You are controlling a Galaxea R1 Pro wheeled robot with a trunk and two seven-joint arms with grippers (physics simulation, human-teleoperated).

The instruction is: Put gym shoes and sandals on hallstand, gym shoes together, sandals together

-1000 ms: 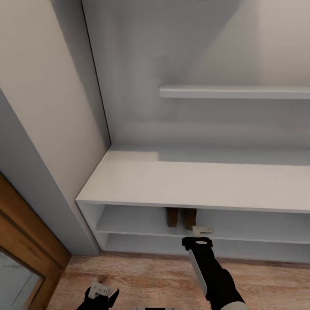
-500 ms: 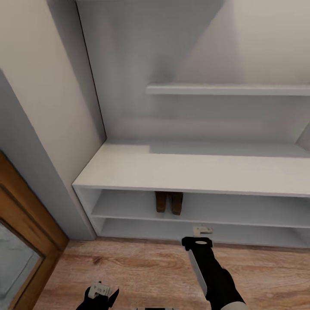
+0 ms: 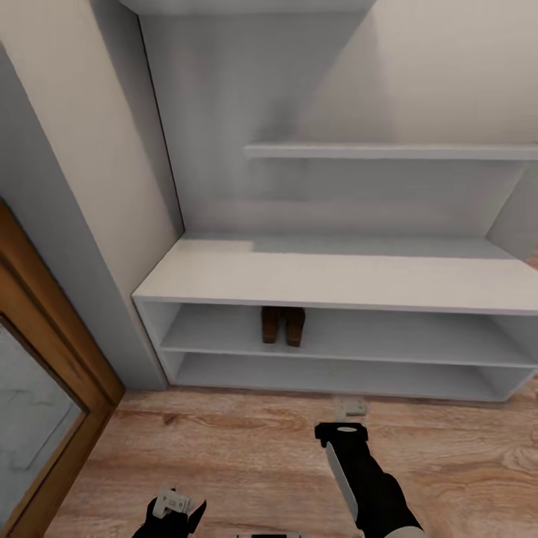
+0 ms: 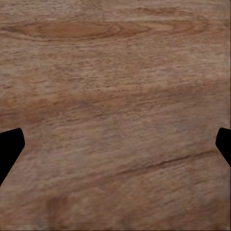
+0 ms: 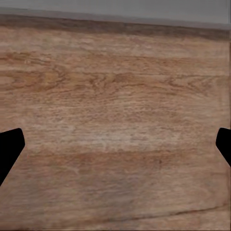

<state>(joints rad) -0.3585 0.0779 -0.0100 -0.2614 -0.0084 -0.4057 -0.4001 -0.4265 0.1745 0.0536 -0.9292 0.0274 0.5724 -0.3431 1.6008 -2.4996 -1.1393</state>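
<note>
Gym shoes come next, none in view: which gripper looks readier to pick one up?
Right, slightly, as a judgement. The right gripper is stretched forward over the floor before the hallstand, fingers spread and empty. The left gripper is open too but tucked close. The sandals sit together on the upper tier.

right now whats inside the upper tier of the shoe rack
Two brown sandals stand side by side on the upper tier of the shoe rack, left of its middle. The overhanging top covers their far ends and the tier's back, so anything deeper in there cannot be seen.
</note>
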